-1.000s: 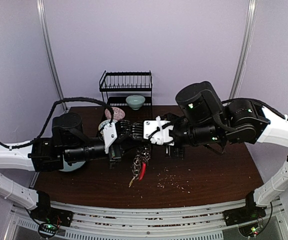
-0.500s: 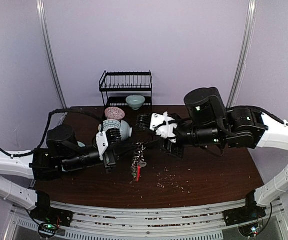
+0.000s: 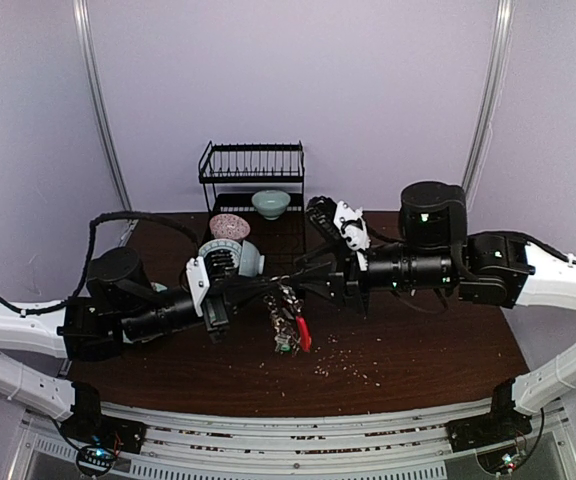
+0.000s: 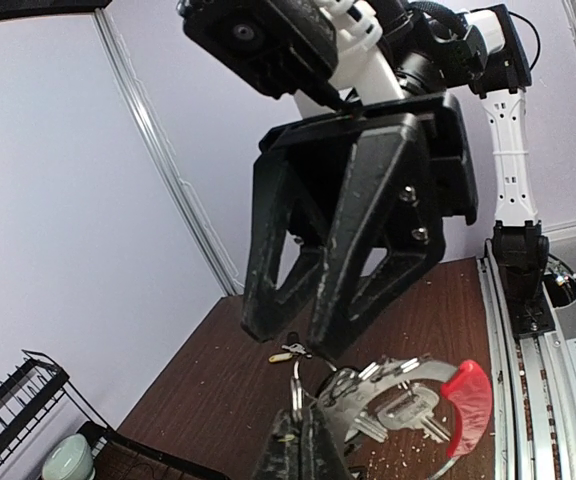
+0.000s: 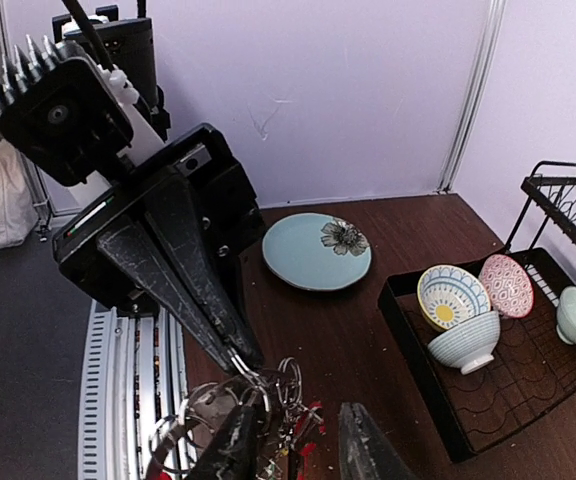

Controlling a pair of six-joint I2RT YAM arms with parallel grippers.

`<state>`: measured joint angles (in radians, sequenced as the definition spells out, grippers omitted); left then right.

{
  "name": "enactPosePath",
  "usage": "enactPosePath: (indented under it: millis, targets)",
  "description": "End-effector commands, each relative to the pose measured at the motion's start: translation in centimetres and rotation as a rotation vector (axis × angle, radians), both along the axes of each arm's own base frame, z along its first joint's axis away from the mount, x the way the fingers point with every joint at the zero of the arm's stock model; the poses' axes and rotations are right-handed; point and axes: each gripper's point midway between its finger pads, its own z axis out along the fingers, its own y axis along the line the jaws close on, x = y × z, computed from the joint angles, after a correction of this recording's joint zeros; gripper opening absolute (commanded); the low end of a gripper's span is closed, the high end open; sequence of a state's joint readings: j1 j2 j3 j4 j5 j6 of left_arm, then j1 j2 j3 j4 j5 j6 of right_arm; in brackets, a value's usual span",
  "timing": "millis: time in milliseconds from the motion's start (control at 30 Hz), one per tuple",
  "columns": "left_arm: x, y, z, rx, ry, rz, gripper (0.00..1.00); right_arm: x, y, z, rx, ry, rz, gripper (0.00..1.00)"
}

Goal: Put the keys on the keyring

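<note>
Since a second ago the right gripper (image 5: 300, 412) has turned and the left gripper (image 4: 298, 425) has edged left, but the two still meet over the middle of the table (image 3: 438, 345). The keyring (image 3: 288, 322) has swung with them, and its red strap clip (image 4: 468, 400) now sits on the right of the bunch.

The table is dark brown wood, strewn with pale specks (image 3: 343, 362) near its middle. Pale lavender walls close the room in, and white rails (image 3: 298, 440) run along the near edge. A black wire dish rack (image 3: 253, 165) stands at the far edge.

From above, a pale green bowl (image 3: 271, 203), a red patterned bowl (image 3: 230, 226) and a striped bowl (image 3: 238, 258) show. The right wrist view shows a yellow-and-blue bowl (image 5: 448, 295) beside them in the black tray (image 5: 408, 350), and a pale blue plate (image 5: 316, 250) with a dark flower lying left of that tray. The left wrist view alone shows the silvery keys (image 4: 400, 405) on the bunch clearly.

The left jaws are closed, pinching a thin loop of the keyring, and the bunch hangs from them above the table. The right jaws stand apart with nothing clamped; the rings hang just at their tips.
</note>
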<state>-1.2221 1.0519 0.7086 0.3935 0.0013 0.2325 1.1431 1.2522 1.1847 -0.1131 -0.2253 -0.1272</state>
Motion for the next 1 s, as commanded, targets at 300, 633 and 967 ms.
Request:
enactPosePath:
  millis: [300, 633, 967]
  targets:
    - [-0.5, 1.0, 3.4, -0.112, -0.055, -0.001, 0.0, -0.6, 0.8, 1.1, 0.092, 0.089, 0.059, 0.24]
    - [-0.5, 1.0, 3.4, -0.116, -0.062, -0.001, 0.0, -0.6, 1.4, -0.1, 0.058, 0.114, 0.07, 0.17]
    - [-0.8, 1.6, 4.0, -0.161, -0.073, -0.006, 0.0, -0.5, 1.3, -0.7, 0.032, 0.115, 0.068, 0.0]
